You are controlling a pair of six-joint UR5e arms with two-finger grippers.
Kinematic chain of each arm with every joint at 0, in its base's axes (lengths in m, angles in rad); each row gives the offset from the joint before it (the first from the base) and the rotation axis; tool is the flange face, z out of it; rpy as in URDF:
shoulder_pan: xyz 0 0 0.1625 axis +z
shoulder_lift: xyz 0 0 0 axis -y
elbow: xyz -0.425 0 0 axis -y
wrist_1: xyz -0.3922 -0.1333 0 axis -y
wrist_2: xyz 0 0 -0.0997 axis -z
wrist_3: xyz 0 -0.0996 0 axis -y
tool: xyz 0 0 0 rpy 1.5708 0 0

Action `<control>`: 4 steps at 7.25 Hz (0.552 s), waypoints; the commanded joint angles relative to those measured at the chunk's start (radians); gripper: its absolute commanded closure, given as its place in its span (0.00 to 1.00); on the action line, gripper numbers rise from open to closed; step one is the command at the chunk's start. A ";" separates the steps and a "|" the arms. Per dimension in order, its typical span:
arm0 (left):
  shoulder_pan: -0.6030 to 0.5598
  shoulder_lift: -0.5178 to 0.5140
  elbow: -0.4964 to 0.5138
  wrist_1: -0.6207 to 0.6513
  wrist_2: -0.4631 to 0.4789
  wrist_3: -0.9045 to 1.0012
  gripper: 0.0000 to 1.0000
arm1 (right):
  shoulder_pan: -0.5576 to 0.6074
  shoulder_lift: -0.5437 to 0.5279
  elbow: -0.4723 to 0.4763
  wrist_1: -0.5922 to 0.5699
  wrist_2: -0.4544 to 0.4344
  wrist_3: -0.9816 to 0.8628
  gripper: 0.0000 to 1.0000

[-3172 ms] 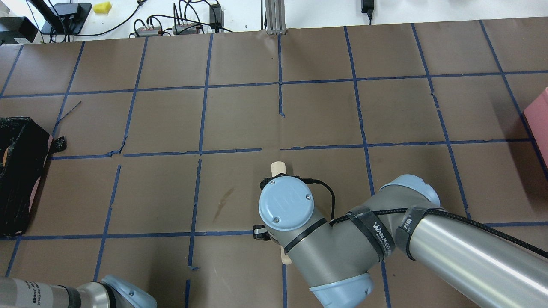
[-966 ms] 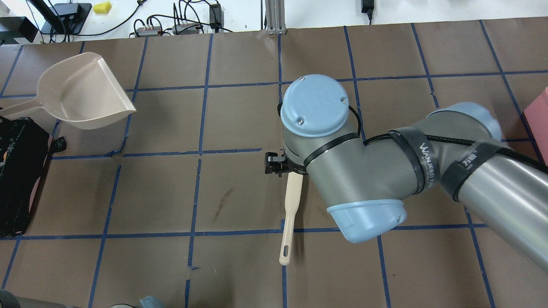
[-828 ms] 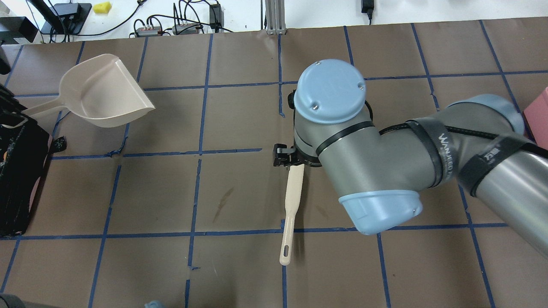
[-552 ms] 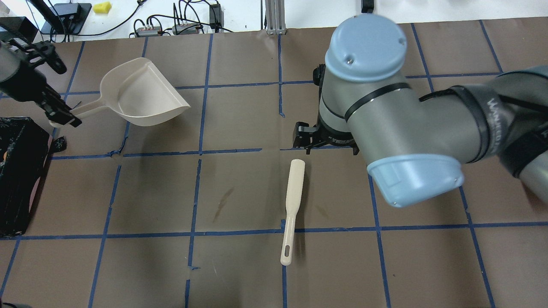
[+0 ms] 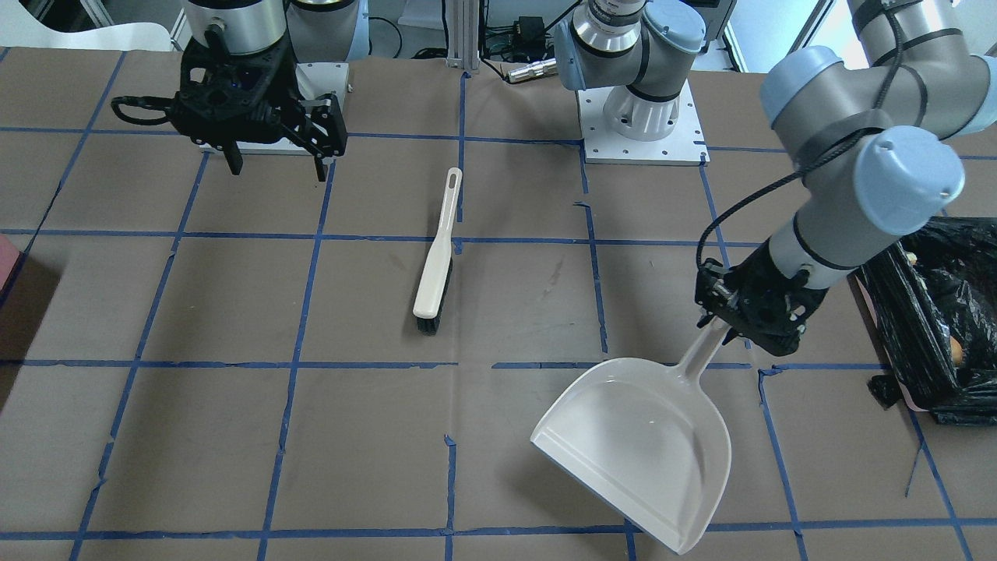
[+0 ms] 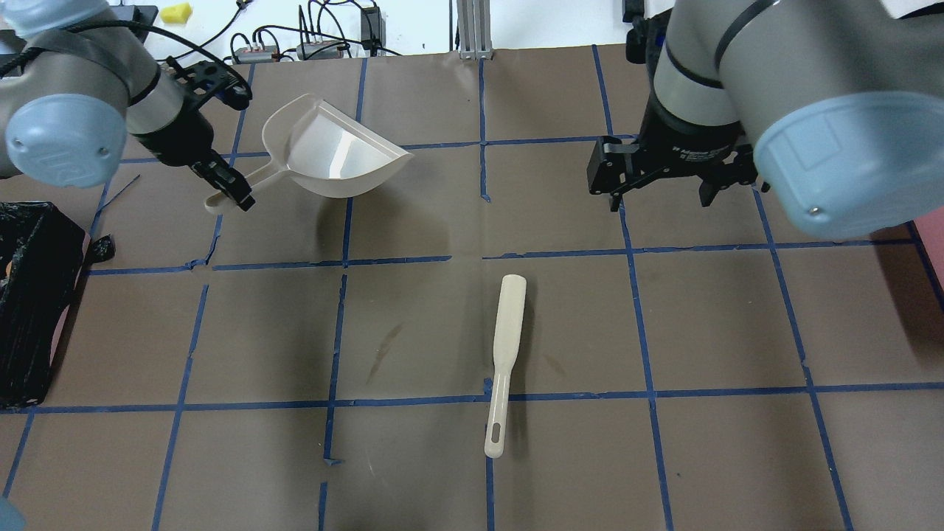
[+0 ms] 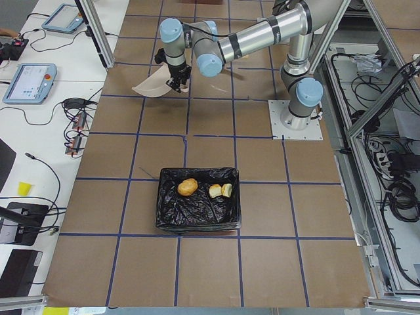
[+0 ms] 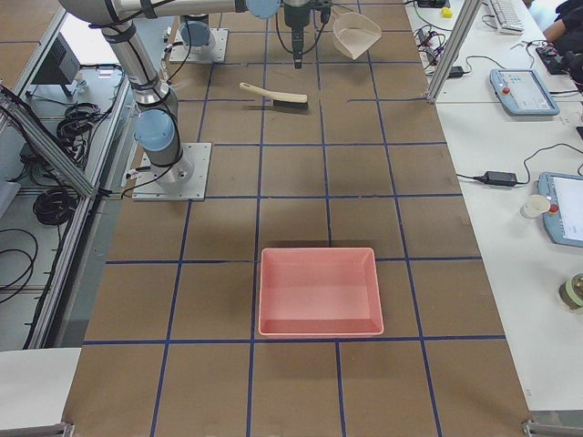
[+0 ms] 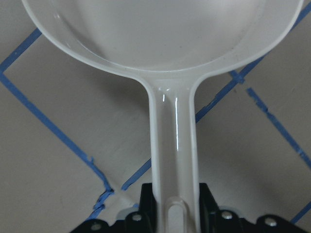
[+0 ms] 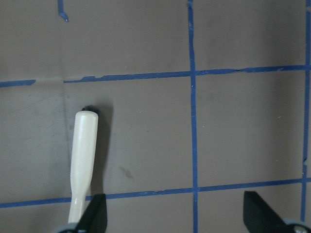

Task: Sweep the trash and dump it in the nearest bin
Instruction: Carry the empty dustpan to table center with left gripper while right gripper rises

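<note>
Trash (image 7: pixel 188 187) is lying in the bin (image 7: pixel 197 213) at the side view's centre; left gripper (image 6: pixel 234 190) is carrying the emptied dustpan (image 6: pixel 332 147) rightward, right gripper (image 6: pixel 658 193), wide, is leaving the brush (image 6: pixel 509 332), so the task is finishing

pink tray (image 8: pixel 319 291): shallow, rectangular, flat on the table. table (image 6: pixel 413 332): brown paper cover, blue tape (image 6: pixel 251 405) grid. yellow sponge (image 6: pixel 177 11) and cables (image 6: pixel 317 44) beyond the far edge. two tablets (image 7: pixel 26 82) on a white side bench.
</note>
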 commanded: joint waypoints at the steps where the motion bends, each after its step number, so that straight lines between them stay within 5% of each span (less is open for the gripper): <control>1: -0.151 -0.037 -0.001 0.064 0.001 -0.255 1.00 | -0.049 -0.017 -0.007 0.009 0.002 -0.109 0.00; 4: -0.365 -0.101 -0.001 0.191 0.006 -0.599 1.00 | -0.066 -0.015 0.013 0.013 0.002 -0.117 0.00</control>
